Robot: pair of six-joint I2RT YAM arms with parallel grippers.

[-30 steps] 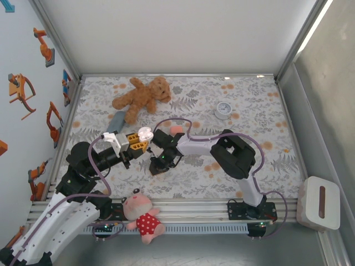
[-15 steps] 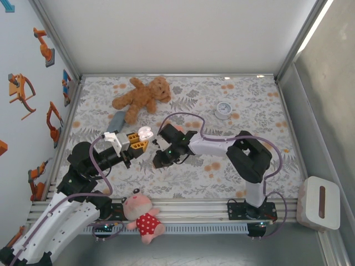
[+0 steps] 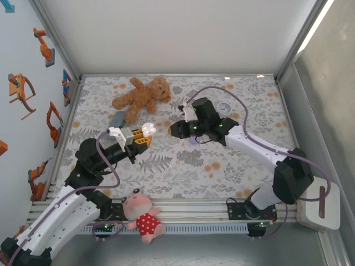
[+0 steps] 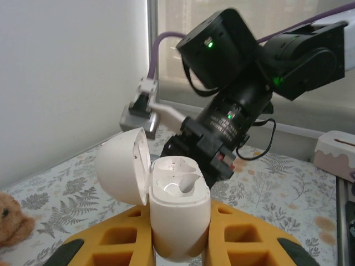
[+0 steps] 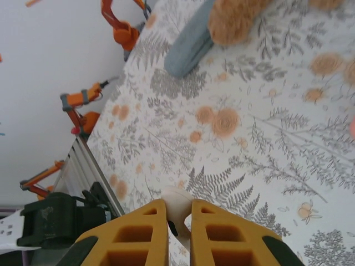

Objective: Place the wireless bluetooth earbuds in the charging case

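A white charging case [image 4: 178, 216] stands upright between the yellow fingers of my left gripper [image 4: 180, 217], which is shut on it. Its lid [image 4: 123, 166] is hinged open to the left, and both sockets look empty. From above, the case [image 3: 147, 130] and left gripper [image 3: 141, 138] are left of centre. My right gripper [image 5: 178, 209] is shut on a small white earbud [image 5: 180, 208], its stem pointing down between the yellow fingers. Seen from above, the right gripper [image 3: 172, 131] hangs over the cloth, a short gap to the right of the case, facing it.
A brown teddy bear [image 3: 141, 97] lies at the back left with a grey-blue object [image 3: 116, 118] beside it. A small pale-purple thing [image 3: 192, 141] lies under the right arm. A pink doll [image 3: 141, 213] sits at the near edge. A white box [image 3: 320, 202] stands outside at the right.
The right arm has swung back and to the right, rising closer to the left gripper, with the earbud still in its fingers. The left gripper has shifted slightly, still holding the open case.
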